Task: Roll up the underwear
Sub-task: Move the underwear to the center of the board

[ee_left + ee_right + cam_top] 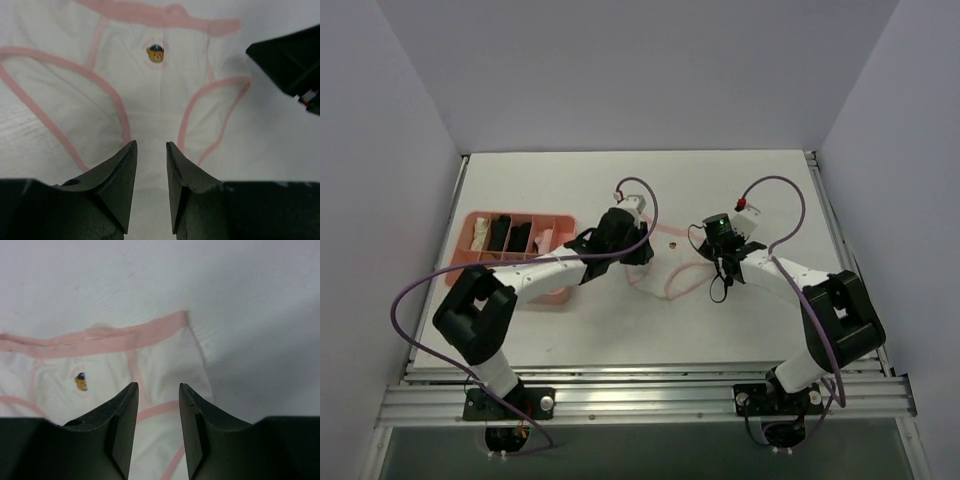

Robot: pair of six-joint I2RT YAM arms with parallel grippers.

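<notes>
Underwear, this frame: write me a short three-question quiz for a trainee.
1. True or false: the underwear is already rolled up.
2. Its edge trim is: A black, B pink, C grey.
3. Fill in: the pink tray sits on the robot's ____ side of the table.
Key: 1 false, it lies spread flat; 2 B; 3 left.

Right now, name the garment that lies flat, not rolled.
The white underwear with pink trim, spread open on the table; the other garments sit bundled in the pink tray's compartments.
</notes>
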